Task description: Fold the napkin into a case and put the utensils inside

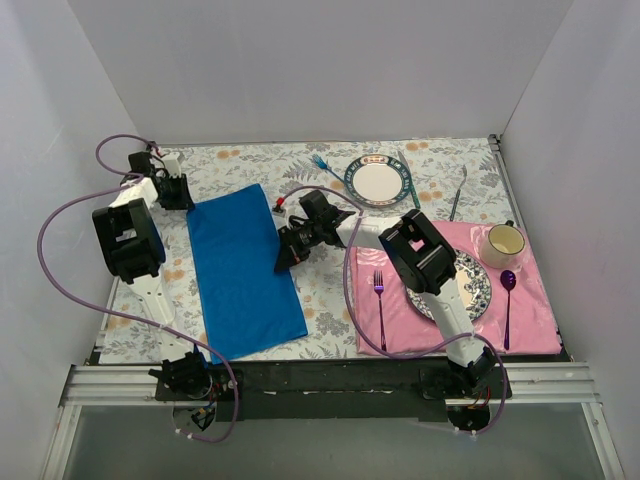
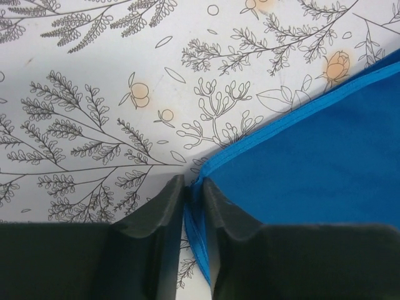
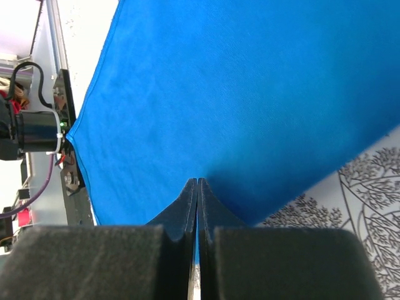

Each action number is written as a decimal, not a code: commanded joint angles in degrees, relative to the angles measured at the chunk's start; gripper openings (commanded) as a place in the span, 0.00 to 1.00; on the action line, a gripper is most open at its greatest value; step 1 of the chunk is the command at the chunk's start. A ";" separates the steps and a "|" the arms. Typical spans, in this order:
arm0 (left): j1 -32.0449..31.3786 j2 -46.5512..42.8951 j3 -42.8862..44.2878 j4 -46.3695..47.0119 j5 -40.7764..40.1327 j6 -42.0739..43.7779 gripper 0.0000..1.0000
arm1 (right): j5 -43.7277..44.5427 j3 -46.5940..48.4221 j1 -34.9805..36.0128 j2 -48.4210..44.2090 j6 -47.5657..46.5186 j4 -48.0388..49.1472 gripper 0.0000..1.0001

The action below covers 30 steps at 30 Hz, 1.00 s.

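Left pincer and right pincer both pinch the napkin
We see its hem caught in the left one; the right one is closed tight on its side edge

Napkin flat on the table, as reference. At its far left corner, left gripper; at its right edge, right gripper. Well right of it, placemat bearing near fork, large plate, cup and spoon. Behind and right of it, in order outward: far fork, small plate, inner knife, outer knife.
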 commanded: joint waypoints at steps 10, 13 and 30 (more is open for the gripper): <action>-0.29 -9.40 -3.87 2.73 9.04 -2.26 0.00 | 1.00 4.85 -1.73 1.52 -2.09 -1.97 0.01; -0.29 -14.15 -6.77 4.50 13.08 -0.51 0.00 | -0.06 5.55 -1.82 0.47 -1.74 -1.89 0.01; -0.82 -39.21 -29.35 -20.80 30.58 37.63 0.00 | -2.79 0.72 -8.06 -12.80 -6.65 -11.46 0.01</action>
